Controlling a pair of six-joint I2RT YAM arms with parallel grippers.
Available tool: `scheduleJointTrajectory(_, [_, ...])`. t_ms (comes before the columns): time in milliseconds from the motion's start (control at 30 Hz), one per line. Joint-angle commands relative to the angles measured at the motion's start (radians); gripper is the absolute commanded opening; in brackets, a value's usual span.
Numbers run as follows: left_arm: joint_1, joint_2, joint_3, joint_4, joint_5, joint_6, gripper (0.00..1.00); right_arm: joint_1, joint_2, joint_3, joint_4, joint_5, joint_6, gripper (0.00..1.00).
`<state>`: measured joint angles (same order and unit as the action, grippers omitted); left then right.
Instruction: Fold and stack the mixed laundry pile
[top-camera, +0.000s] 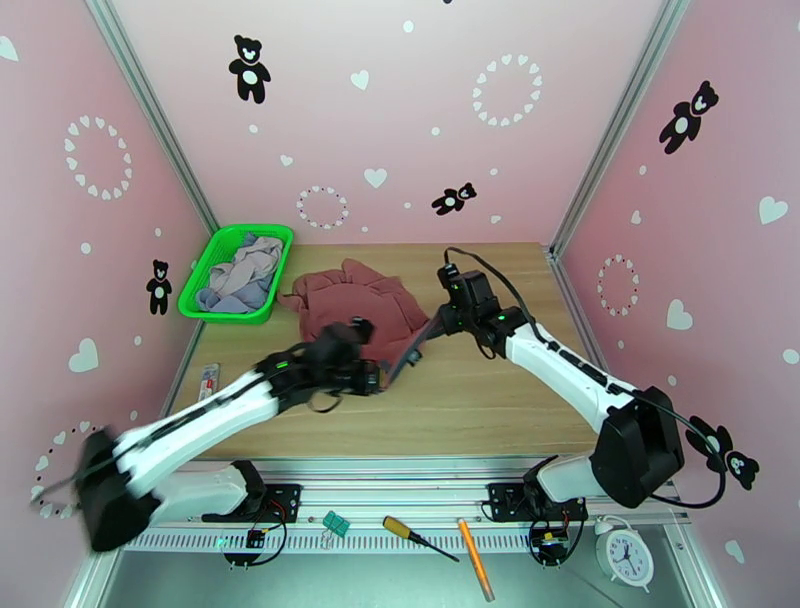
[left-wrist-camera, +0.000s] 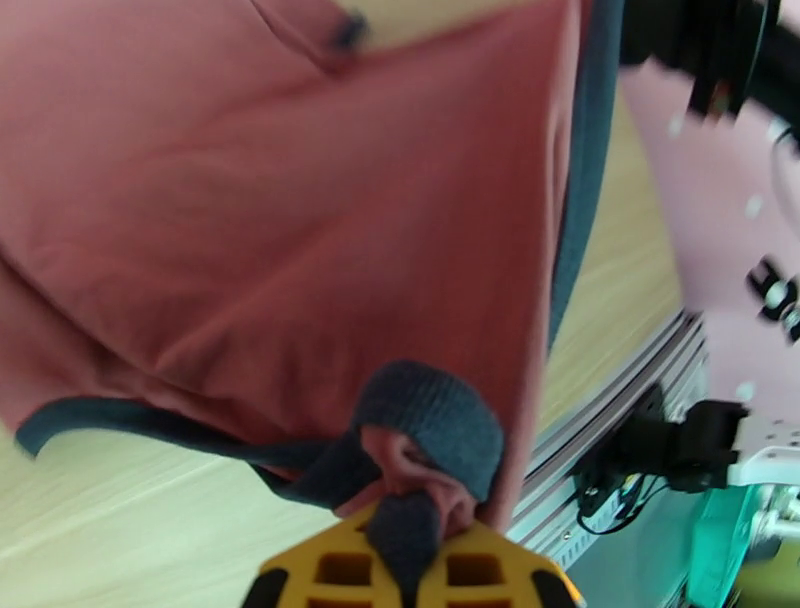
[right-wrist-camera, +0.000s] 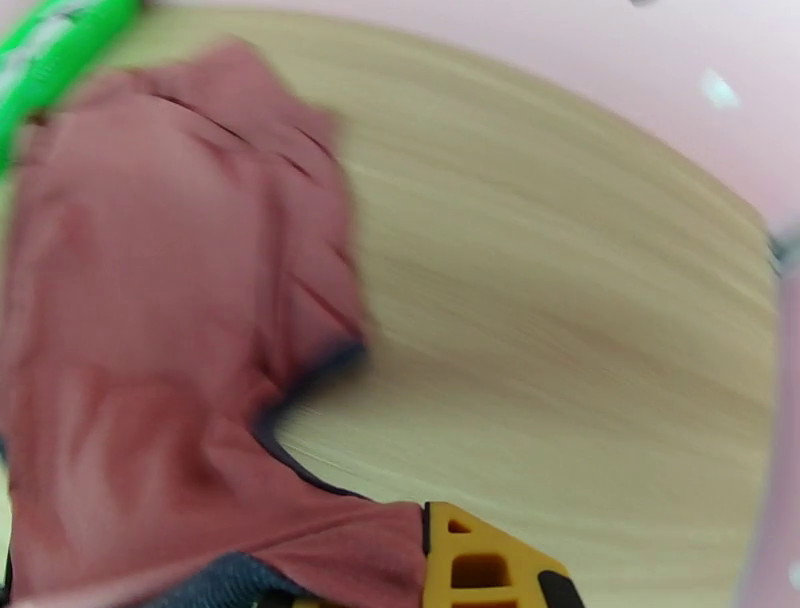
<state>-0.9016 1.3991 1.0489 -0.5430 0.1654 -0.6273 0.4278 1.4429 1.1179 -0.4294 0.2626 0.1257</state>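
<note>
Hem of rust-red top (top-camera: 352, 298) pinched between left hand (top-camera: 374, 378) and right hand (top-camera: 436, 326), green basket (top-camera: 228, 316) of grey clothes (top-camera: 248, 268) just beside

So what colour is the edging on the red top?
Dark slate blue-grey edging on the rust-red top; the left wrist view shows it best.

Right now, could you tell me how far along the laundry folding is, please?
Done: nothing looks folded or stacked yet. In hand: the rust-red top lies on the table, with the left gripper and right gripper both shut on its dark trim, which is stretched between them. Left: finishing that fold, then the pale grey shirt and blue-grey piece lying in the green basket.
</note>
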Motion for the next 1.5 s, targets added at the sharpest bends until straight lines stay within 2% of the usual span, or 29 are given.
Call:
scheduleJointTrajectory(0, [-0.060,0.162,0.121,-0.099,0.078,0.042,0.00,-0.134,0.006,0.078,-0.023,0.255,-0.016,0.00])
scheduleJointTrajectory(100, [-0.084,0.307,0.256,-0.071,0.136,0.065,0.00,-0.218,0.006,0.118,-0.029,0.255,-0.022,0.00])
scheduleJointTrajectory(133, [-0.094,0.347,0.308,-0.077,0.149,0.078,0.08,-0.247,0.011,0.135,-0.032,0.247,-0.021,0.00])
scheduleJointTrajectory(167, [-0.102,0.382,0.352,-0.085,0.156,0.089,0.20,-0.268,0.016,0.150,-0.033,0.240,-0.019,0.00])
scheduleJointTrajectory(200, [-0.114,0.416,0.401,-0.096,0.163,0.103,0.38,-0.292,0.025,0.168,-0.036,0.236,-0.016,0.00])
scheduleJointTrajectory(233, [-0.122,0.443,0.444,-0.107,0.171,0.115,0.52,-0.307,0.034,0.185,-0.047,0.233,-0.009,0.00])
scheduleJointTrajectory(300, [-0.133,0.476,0.504,-0.127,0.185,0.133,0.68,-0.329,0.060,0.226,-0.087,0.227,0.011,0.00])
scheduleJointTrajectory(333, [-0.133,0.482,0.521,-0.136,0.192,0.140,0.72,-0.335,0.073,0.242,-0.111,0.225,0.024,0.01])
scheduleJointTrajectory(367, [-0.134,0.477,0.531,-0.147,0.187,0.149,0.76,-0.336,0.082,0.253,-0.132,0.223,0.039,0.12])
scheduleJointTrajectory(400, [-0.133,0.468,0.535,-0.164,0.172,0.157,0.78,-0.336,0.085,0.255,-0.145,0.220,0.055,0.25])
scheduleJointTrajectory(433, [-0.133,0.455,0.543,-0.193,0.148,0.173,0.80,-0.336,0.086,0.255,-0.158,0.214,0.076,0.46])
scheduleJointTrajectory(467, [-0.133,0.439,0.550,-0.226,0.125,0.187,0.81,-0.336,0.085,0.255,-0.173,0.211,0.094,0.60])
scheduleJointTrajectory(500, [-0.134,0.418,0.557,-0.271,0.092,0.204,0.83,-0.336,0.081,0.253,-0.190,0.205,0.115,0.73])
scheduleJointTrajectory(533, [-0.134,0.394,0.560,-0.315,0.063,0.220,0.88,-0.336,0.078,0.255,-0.209,0.197,0.138,0.81])
scheduleJointTrajectory(667, [-0.084,0.294,0.535,-0.449,-0.081,0.231,0.89,-0.335,0.041,0.241,-0.246,0.126,0.215,0.87])
scheduleJointTrajectory(800, [0.103,0.219,0.420,-0.458,-0.148,0.183,0.82,-0.315,-0.006,0.205,-0.232,0.018,0.293,0.90])
scheduleJointTrajectory(933, [0.290,0.242,0.325,-0.357,-0.136,0.191,0.69,-0.268,0.012,0.168,-0.177,-0.087,0.364,0.89])
scheduleJointTrajectory(1000, [0.350,0.309,0.317,-0.303,-0.103,0.207,0.61,-0.261,0.064,0.177,-0.147,-0.128,0.385,0.84])
scheduleJointTrajectory(1067, [0.385,0.385,0.321,-0.257,-0.077,0.212,0.55,-0.261,0.145,0.226,-0.143,-0.150,0.390,0.73])
scheduleJointTrajectory(1133, [0.397,0.459,0.314,-0.203,-0.064,0.197,0.49,-0.270,0.257,0.313,-0.162,-0.174,0.391,0.55])
scheduleJointTrajectory(1233, [0.398,0.522,0.287,-0.156,-0.087,0.167,0.48,-0.283,0.426,0.451,-0.191,-0.227,0.401,0.30])
scheduleJointTrajectory(1333, [0.400,0.548,0.230,-0.148,-0.145,0.130,0.48,-0.285,0.610,0.611,-0.247,-0.302,0.414,0.19])
scheduleJointTrajectory(1467, [0.420,0.527,0.103,-0.147,-0.214,0.074,0.47,-0.267,0.794,0.771,-0.294,-0.375,0.442,0.10])
